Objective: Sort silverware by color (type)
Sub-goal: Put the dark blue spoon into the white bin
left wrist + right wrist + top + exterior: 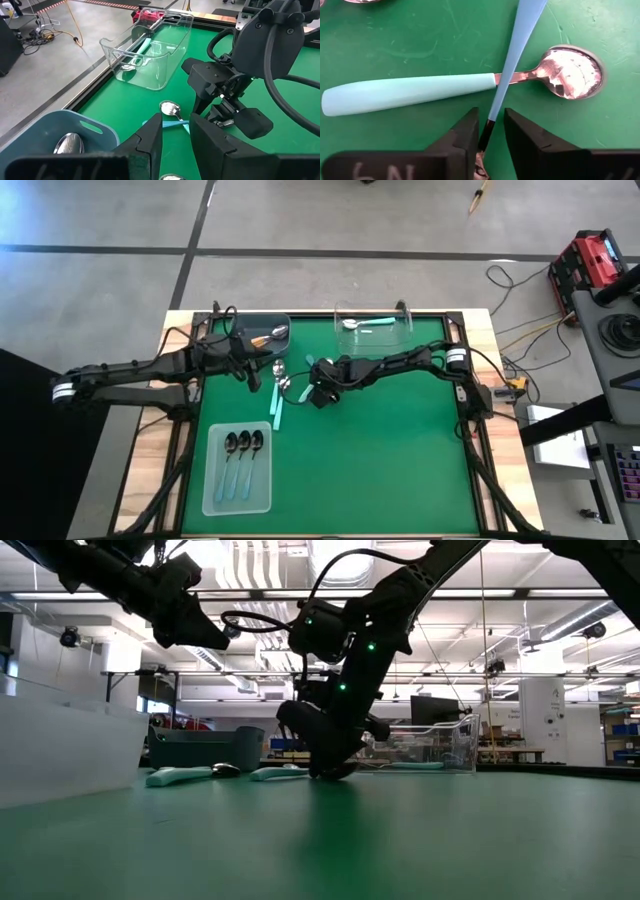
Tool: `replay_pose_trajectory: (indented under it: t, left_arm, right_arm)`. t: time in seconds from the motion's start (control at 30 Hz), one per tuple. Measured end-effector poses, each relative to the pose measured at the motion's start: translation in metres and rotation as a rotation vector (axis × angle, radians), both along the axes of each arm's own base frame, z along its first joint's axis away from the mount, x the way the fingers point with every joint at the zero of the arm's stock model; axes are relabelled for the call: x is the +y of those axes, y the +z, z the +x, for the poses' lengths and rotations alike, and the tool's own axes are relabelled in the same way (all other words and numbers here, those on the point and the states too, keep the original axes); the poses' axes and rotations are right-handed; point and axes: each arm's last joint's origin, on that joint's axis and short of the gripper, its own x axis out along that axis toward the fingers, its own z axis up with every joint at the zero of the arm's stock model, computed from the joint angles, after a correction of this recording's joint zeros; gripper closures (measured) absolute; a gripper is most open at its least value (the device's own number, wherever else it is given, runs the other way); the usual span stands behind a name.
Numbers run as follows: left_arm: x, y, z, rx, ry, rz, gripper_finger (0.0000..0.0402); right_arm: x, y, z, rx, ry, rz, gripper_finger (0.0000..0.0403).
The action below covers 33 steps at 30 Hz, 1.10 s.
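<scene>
- Silverware: thin light-blue-handled spoon sits between the right gripper jaws, which are narrowed around its neck; contact looks not yet made in the right wrist view.
- That spoon crosses over a teal-handled spoon lying flat on the green worktop; both wrist views show the crossing.
- Left gripper hovers near the blue bin; jaws narrowly apart, nothing visible between them.
- High view: three dark-bowled spoons in the pale tray; one teal spoon in the clear bin; orange-handled spoon in the blue bin.
- Low view: right gripper down at the worktop.
</scene>
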Motion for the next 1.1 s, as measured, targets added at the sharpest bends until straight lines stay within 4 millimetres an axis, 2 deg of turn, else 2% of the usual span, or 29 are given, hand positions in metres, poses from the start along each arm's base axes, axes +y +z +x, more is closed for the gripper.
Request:
replay_pose_trajectory:
  t: [0.3,0.57,0.87,1.1]
  left_arm:
    - [0.0,0.0,0.0,0.0,0.0,0.0,0.0322]
    - [0.0,-0.001,0.001,0.004,0.0,-0.004,0.0322]
    - [-0.01,-0.009,0.012,0.039,-0.067,-0.015,0.0322]
    - [-0.029,-0.017,0.039,0.016,-0.201,0.036,0.0322]
  right_arm:
    - [0.0,0.002,0.0,0.012,0.013,0.001,0.0386]
    - [0.001,0.015,0.0,0.079,0.05,0.003,0.0388]
    - [0.012,0.051,-0.014,0.133,0.125,-0.005,0.0389]
    - [0.031,0.08,-0.025,0.106,0.259,0.105,0.039]
